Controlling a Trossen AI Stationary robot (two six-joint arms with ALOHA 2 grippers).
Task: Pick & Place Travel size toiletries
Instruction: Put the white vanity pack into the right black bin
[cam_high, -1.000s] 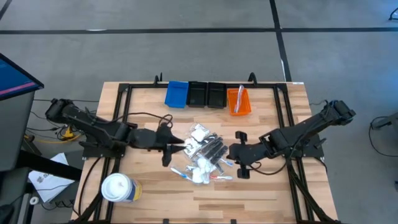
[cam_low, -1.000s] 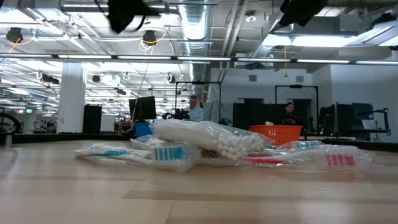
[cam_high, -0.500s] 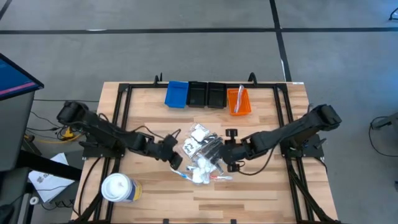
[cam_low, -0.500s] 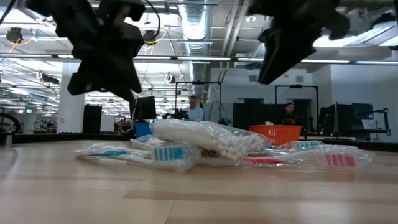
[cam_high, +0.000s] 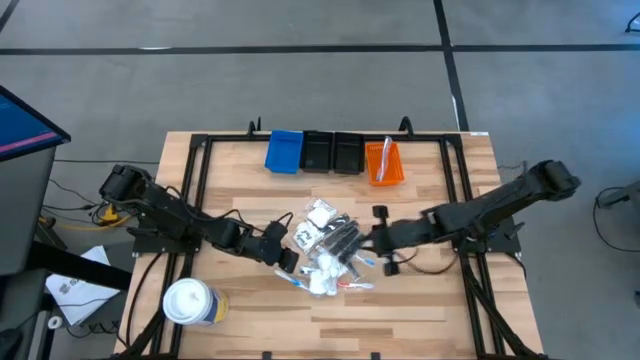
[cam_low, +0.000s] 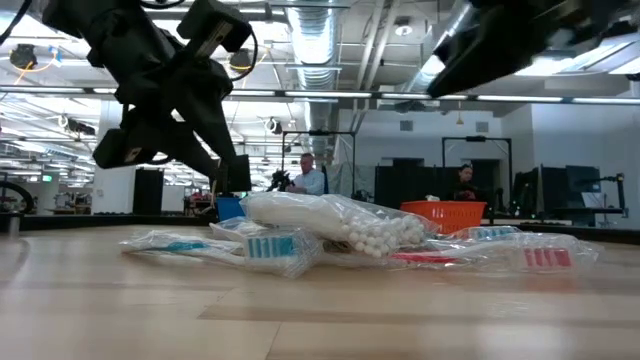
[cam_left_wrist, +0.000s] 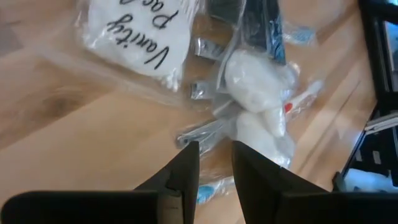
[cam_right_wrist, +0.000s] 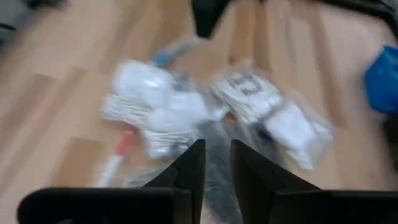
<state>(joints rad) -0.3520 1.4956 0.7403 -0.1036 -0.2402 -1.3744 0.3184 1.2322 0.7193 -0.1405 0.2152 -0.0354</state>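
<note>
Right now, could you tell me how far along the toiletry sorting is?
Done: one item lies in the orange bin. In hand: nothing; the left gripper and right gripper, both slightly open, flank the toiletries pile. Left: nearly the whole pile.

On the table (cam_high: 420, 300): 4 small bins in 1 row along the far edge, being 1 blue bin (cam_high: 284, 151), 2 black bins (cam_high: 333, 153) and 1 orange bin (cam_high: 384, 164). 1 large white tub (cam_high: 190, 302) with a yellow label stands at the near left corner. 1 heap of toiletry packets (cam_high: 325, 250) lies mid-table; the overlapping clear wrappers prevent an exact count, though 1 bag of cotton balls (cam_low: 340, 222) and 1 packet with handwritten lettering (cam_left_wrist: 140, 31) are distinguishable. 2 robot arms present. 2 people (cam_low: 310, 178) visible in the room beyond.
</note>
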